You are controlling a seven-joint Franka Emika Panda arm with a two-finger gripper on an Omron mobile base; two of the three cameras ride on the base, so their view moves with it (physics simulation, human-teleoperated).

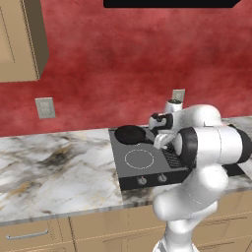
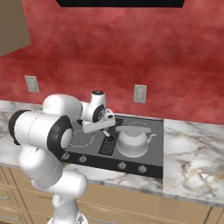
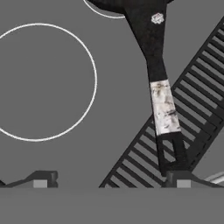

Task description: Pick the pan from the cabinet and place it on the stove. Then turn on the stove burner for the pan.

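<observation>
The black pan [image 1: 130,134] sits on the back left of the dark stove [image 1: 129,170], over a thin white burner ring whose arc [image 3: 101,12] peeks out beneath it. Its long handle [image 3: 162,103], with a silver band, reaches toward me across the vent grille [image 3: 197,109]. My gripper [image 3: 111,181] hangs open just above the cooktop, and the handle's end lies close to the right fingertip [image 3: 180,178] without being gripped. The gripper [image 1: 160,141] [image 2: 109,131] hovers near the stove's middle. The tan cabinet [image 1: 19,39] [image 2: 11,26] hangs at the upper left.
A silvery-white lidded kettle [image 2: 132,141] stands on the stove's right half. Small round knobs [image 1: 142,180] [image 2: 122,165] line the front edge. A larger white ring [image 3: 39,81] [image 1: 139,159] marks the front left burner. Marble counter [image 1: 54,167] runs either side; outlets [image 2: 140,93] dot the red wall.
</observation>
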